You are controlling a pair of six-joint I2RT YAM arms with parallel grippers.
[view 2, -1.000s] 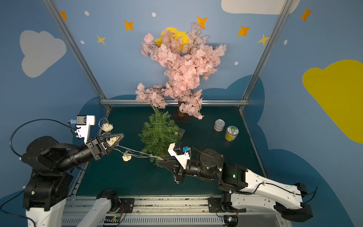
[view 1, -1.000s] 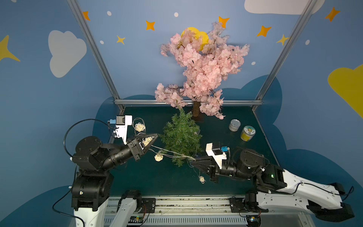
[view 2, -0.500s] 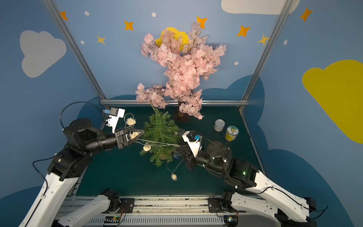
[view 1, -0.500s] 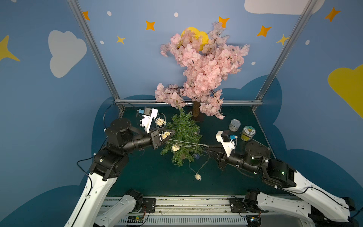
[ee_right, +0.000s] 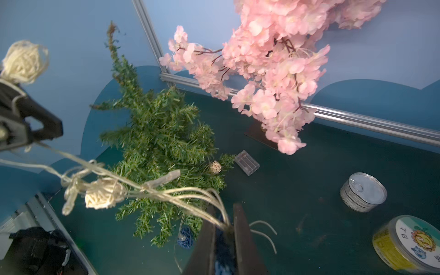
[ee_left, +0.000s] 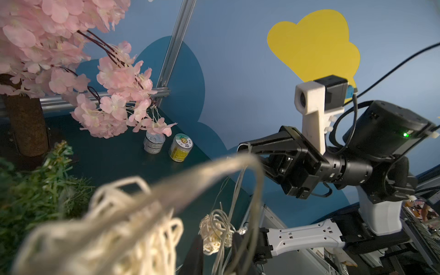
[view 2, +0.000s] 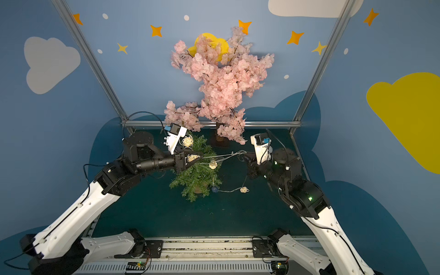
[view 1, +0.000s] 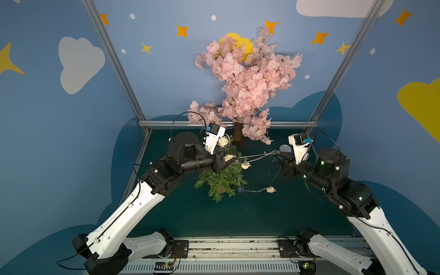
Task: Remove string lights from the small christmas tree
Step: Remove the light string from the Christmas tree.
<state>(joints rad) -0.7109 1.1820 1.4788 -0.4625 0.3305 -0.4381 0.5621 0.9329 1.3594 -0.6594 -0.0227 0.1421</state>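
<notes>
Although a bundle of the string lights point(view 1: 257, 156) is drawn taut in the air above the small christmas tree point(view 1: 221, 181), the job looks to me only partly done. A lodged ball point(ee_right: 215, 167) sits among the lower branches. A blue ball point(view 1: 240, 189) lies against the tree's fringe at its 4 o'clock. From there, wire trails to a loose ball point(view 1: 271, 189) on the tabletop point(view 1: 238, 214), farther out the same way. The clear battery box point(ee_right: 246, 163) rests on the tabletop just beside the branches, toward the pink blossom tree point(view 1: 245, 78) at the small tree's 2 o'clock. Whether any loop goes round the trunk I cannot tell.

The right claw point(ee_right: 225, 229), at the tree's 2 o'clock, is closed tight on several strands. The left claw point(view 1: 229, 159) reaches in from 9 o'clock over the crown. Its jaws are narrow, a woven ball point(view 2: 192, 157) sits in its frame and wire loops over it, but I cannot tell whether it pinches the wire.

Left to do, as I judge it: free the lodged ball and the low strands, then carry the whole string clear. A tin point(ee_right: 363, 192) and a yellow-labelled jar point(ee_right: 407, 242) stand well apart, at about 2 o'clock.
</notes>
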